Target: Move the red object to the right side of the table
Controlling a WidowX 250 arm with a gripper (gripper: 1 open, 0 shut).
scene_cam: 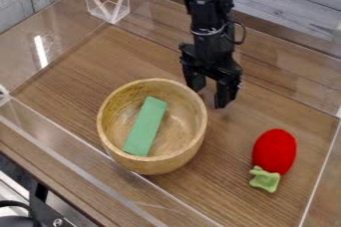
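Currently hovering above the bench [80, 82], just behind the far rim of the wooden bowl [123, 158]: the claw [210, 104], pointing downward, jaws spread wide. Fingers parted, with bare wood grain visible between them. Holding nothing. Close to the bowl's rim on its right-hand side in the view; cannot tell whether touching it.

Well apart from the claw, toward the lower right of the view: the red object [274, 151], rounded and bright. Resting on the bench, with its pale green leafy stem [265, 179] pointing toward the bottom of the view. Not gripped, not touched by anything but the wood beneath.

Inside the bowl, lying lengthwise: a flat green block [146, 126], leaning toward the left side of the bowl in the view. Out of the claw's grasp as well. Near the top left, standing on the bench: a small clear plastic piece [107, 5], far from both claw and red object.
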